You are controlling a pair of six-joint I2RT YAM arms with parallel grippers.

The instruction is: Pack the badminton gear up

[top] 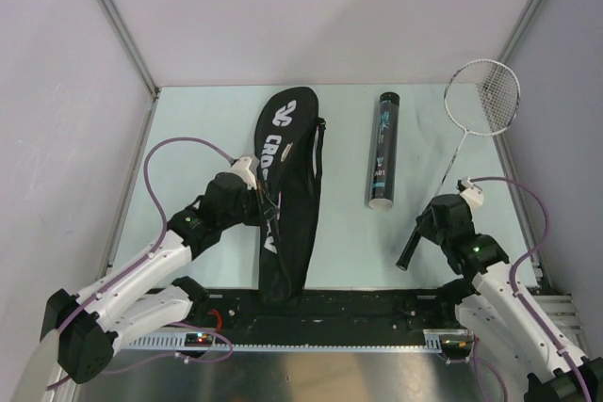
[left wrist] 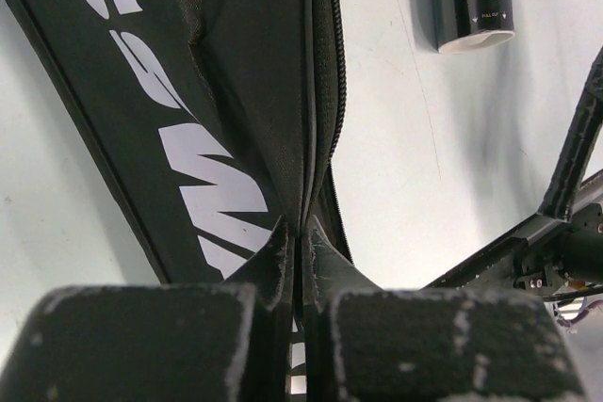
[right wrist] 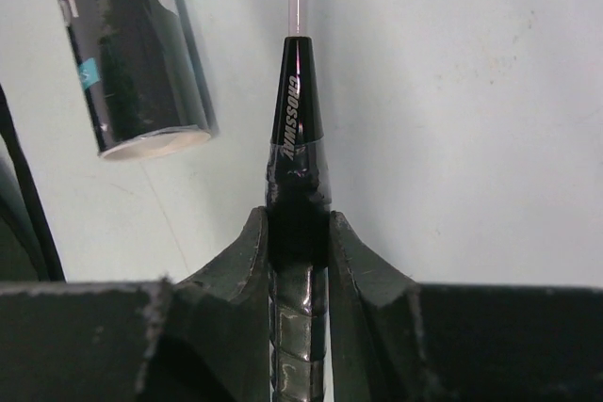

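both narrow: our left gripper (left wrist: 300, 233) pinches the bag (left wrist: 217, 72) edge, right gripper (right wrist: 300, 223) clamps the racket (right wrist: 297, 138) handle. we cannot see inside the bag.

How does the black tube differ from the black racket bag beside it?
The racket bag is long and flat; the tube is a shorter cylinder. The racket bag bears big white letters; the tube has a small teal label. The left gripper pinches the racket bag's edge; the tube lies untouched. Both are black.

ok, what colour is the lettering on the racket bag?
White, on the black racket bag; shows best in the left wrist view.
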